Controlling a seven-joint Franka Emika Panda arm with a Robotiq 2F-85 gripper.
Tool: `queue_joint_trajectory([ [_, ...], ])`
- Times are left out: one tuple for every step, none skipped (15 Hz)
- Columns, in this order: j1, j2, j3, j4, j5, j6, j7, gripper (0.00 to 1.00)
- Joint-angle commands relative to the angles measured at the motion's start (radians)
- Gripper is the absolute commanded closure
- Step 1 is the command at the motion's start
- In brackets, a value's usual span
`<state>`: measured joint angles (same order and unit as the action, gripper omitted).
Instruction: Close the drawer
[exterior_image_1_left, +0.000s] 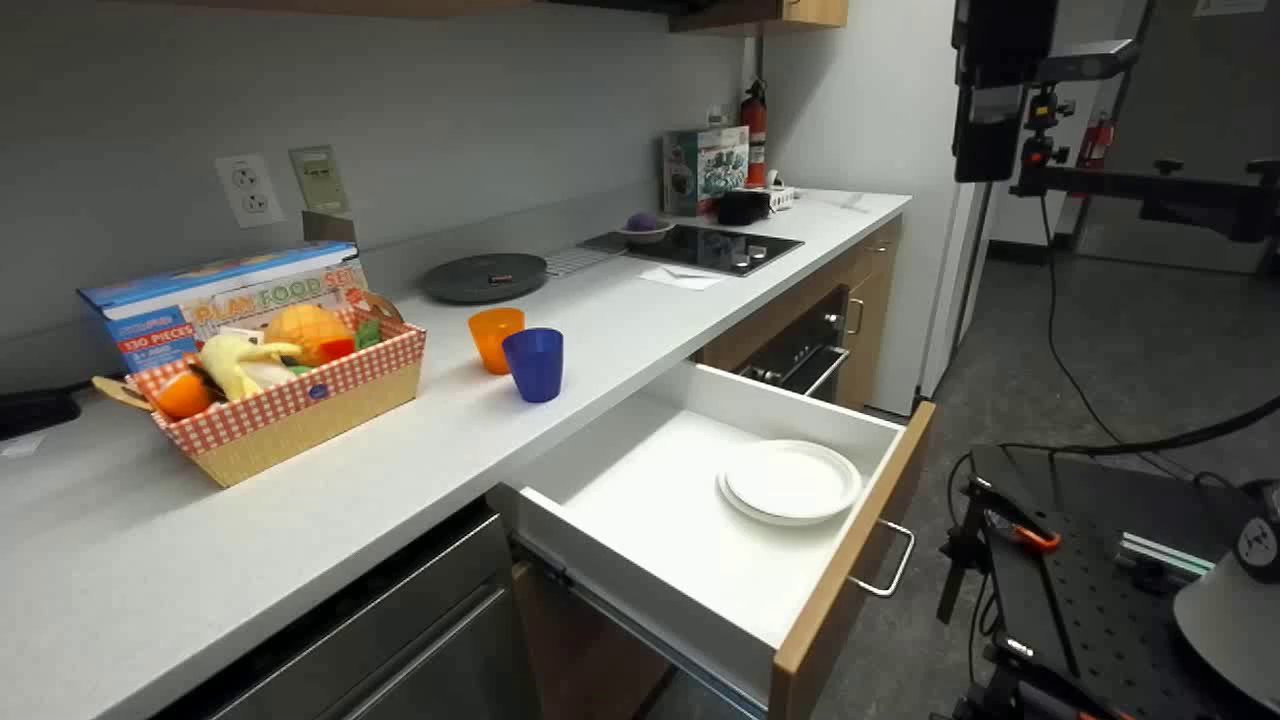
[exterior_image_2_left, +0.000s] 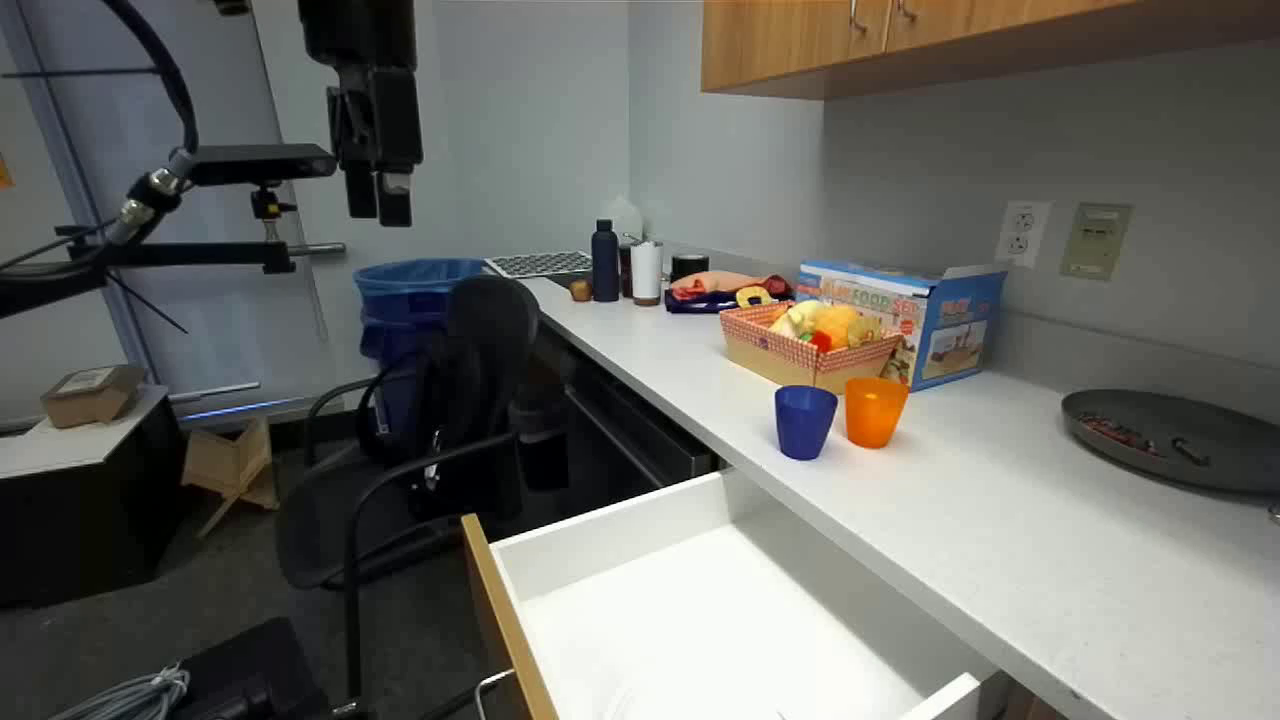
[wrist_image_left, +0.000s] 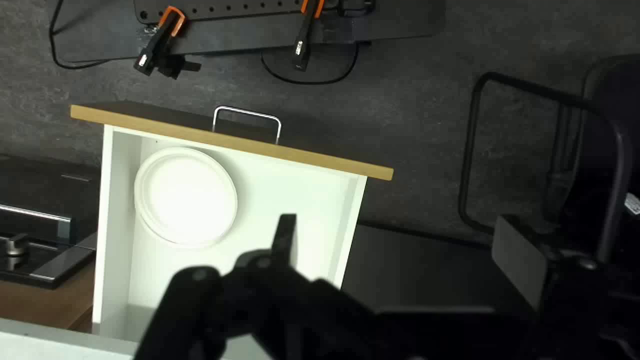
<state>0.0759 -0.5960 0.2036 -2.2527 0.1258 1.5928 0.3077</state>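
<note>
Plainly, our gripper (wrist_image_left: 397, 235) hangs spread and empty; pushing off-centre, we could jam the drawer (exterior_image_1_left: 650, 520) (or, shoving hard, send its white plates (exterior_image_1_left: 790, 482) sliding), which juts well out past the counter's front edge (exterior_image_1_left: 690, 347).

What a glare off those plates (wrist_image_left: 185, 200), burnt to flat white in the wrist view, a soft grey shadow just beside them, the drawer (wrist_image_left: 260, 205) bright and washed pale! The floor (wrist_image_left: 410, 110) is all murky charcoal. Here loom the jaws, near, black and badly out of focus. And on the right of an exterior view, shade covers the wall (exterior_image_2_left: 930, 180) under the cabinet (exterior_image_2_left: 920, 35), fine detail rather soft.
</note>
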Motion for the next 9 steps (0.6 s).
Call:
queue_joint_trajectory([
  [0.001,0.002,-0.001,0.002,-0.001,-0.003,0.001,0.00],
  [0.001,0.001,-0.001,0.002,-0.001,-0.003,0.001,0.00],
  [0.001,0.001,-0.001,0.002,-0.001,-0.003,0.001,0.00],
  [0.001,0.001,-0.001,0.002,-0.001,-0.003,0.001,0.00],
  [0.001,0.001,-0.001,0.002,-0.001,-0.003,0.001,0.00],
  [0.001,0.001,-0.001,0.002,-0.001,-0.003,0.001,0.00],
  [0.001,0.001,-0.001,0.002,-0.001,-0.003,0.001,0.00],
  [0.001,0.001,-0.001,0.002,-0.001,-0.003,0.001,0.00],
  [0.002,0.002,-0.002,-0.006,0.004,0.013,-0.001,0.00],
])
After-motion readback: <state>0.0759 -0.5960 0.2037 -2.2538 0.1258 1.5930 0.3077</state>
